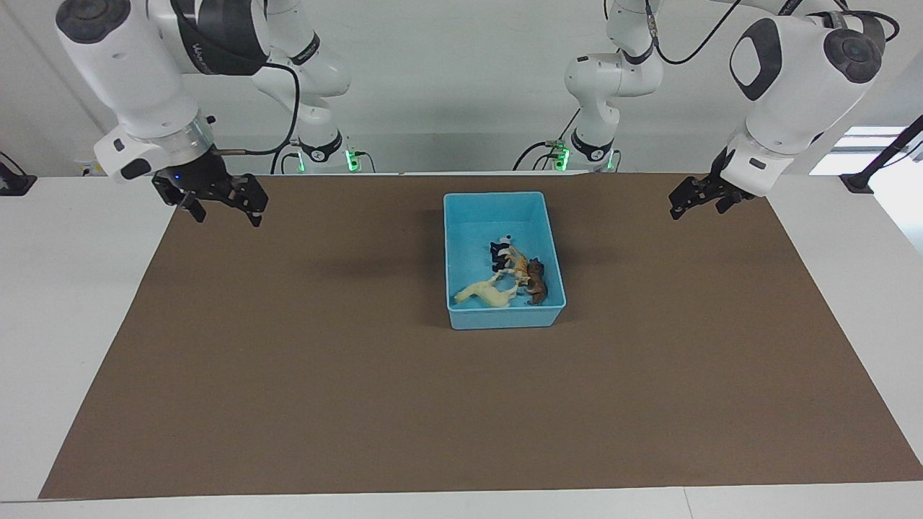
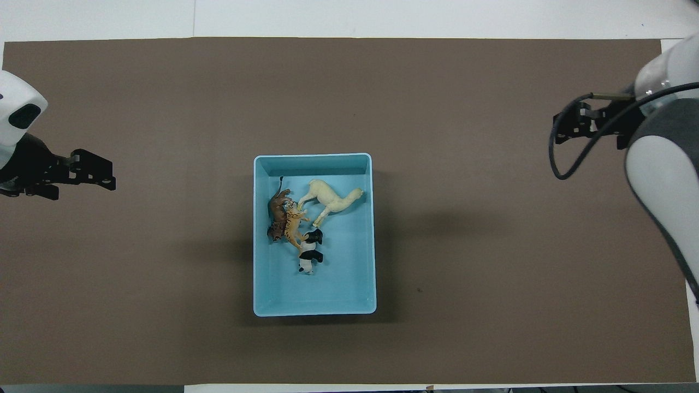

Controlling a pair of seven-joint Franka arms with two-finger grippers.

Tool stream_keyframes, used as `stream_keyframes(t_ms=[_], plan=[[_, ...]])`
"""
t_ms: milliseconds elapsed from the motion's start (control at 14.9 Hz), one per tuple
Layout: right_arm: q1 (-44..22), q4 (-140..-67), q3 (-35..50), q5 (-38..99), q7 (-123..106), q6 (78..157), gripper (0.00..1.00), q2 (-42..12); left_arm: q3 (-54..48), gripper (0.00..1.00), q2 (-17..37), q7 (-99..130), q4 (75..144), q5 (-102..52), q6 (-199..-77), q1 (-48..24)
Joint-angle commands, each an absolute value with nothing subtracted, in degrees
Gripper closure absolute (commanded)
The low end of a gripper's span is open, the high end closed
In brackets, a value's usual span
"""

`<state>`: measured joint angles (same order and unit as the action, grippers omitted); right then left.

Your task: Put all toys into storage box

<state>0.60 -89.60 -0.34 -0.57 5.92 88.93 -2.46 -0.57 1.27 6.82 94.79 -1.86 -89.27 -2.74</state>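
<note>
Four toys (image 2: 300, 224) lie in the storage box (image 2: 315, 308); both grippers' fingers spread, holding nothing.

Two white glossy arms (image 1: 144, 79), dark grey round joint caps, black two-finger grippers (image 1: 220, 202), black cables looping along links, green lights at bases.

facing: high, toward robots | overhead: steeply down | shared: mat (image 1: 288, 360)

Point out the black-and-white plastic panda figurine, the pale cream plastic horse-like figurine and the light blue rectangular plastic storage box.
black-and-white plastic panda figurine (image 2: 310, 252), overhead view, its body
pale cream plastic horse-like figurine (image 2: 330, 200), overhead view, its back
light blue rectangular plastic storage box (image 2: 327, 292), overhead view, its bare floor
</note>
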Motion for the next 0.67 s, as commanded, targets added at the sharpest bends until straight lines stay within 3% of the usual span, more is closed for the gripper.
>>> stream_keyframes(t_ms=[0, 603], plan=[[-0.8, -98.2, -2.9, 0.7, 3.8, 90.0, 0.0, 3.2, -1.2, 0.0, 0.7, 3.9, 93.7, -1.0, -87.8, -2.6], [1.2, -93.9, -3.0, 0.9, 4.0, 91.8, 0.0, 1.6, -0.5, 0.0, -1.1, 3.4, 95.4, -1.0, -88.1, -2.7]])
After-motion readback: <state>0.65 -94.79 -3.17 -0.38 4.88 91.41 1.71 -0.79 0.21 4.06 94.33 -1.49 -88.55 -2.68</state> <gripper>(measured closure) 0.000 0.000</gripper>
